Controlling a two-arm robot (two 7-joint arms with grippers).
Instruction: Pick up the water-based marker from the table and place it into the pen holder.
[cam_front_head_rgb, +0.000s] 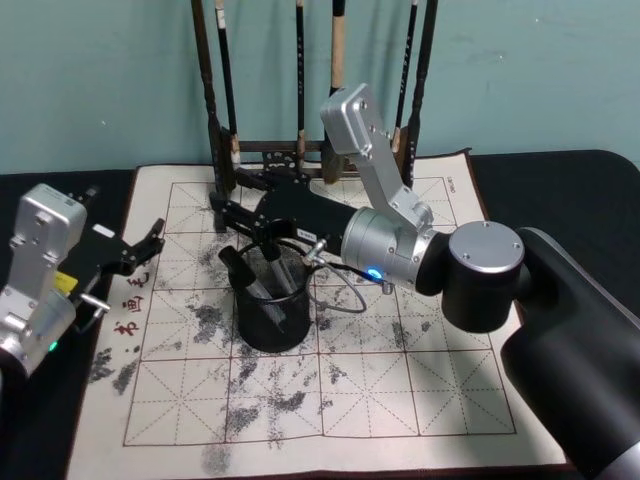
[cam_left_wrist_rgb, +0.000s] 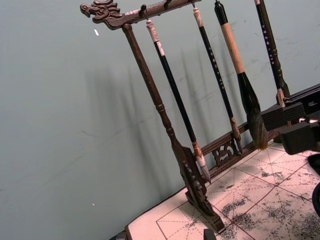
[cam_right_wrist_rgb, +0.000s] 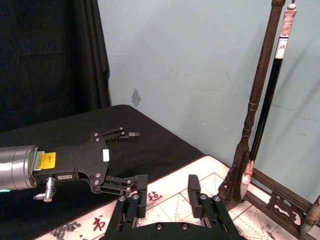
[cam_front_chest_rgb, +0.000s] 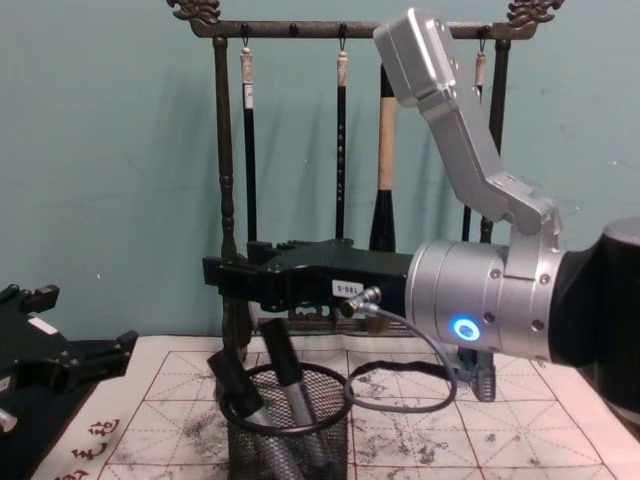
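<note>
on mat (cam_front_head_rgb: 440, 390) near front sits pen holder (cam_front_chest_rgb: 290, 432), black mesh cup, two grey markers (cam_front_chest_rgb: 282, 378) with black caps leaning inside, tops poking over rim. just above holder: right gripper (cam_front_chest_rgb: 232, 280), jaws spread apart, nothing between them, hanging over marker tops. off to holder's left, at mat edge: left gripper (cam_front_head_rgb: 148, 247), fingers splayed, empty. behind holder, against wall: wooden brush rack (cam_front_chest_rgb: 224, 180) with hanging brushes (cam_front_chest_rgb: 385, 160).
</note>
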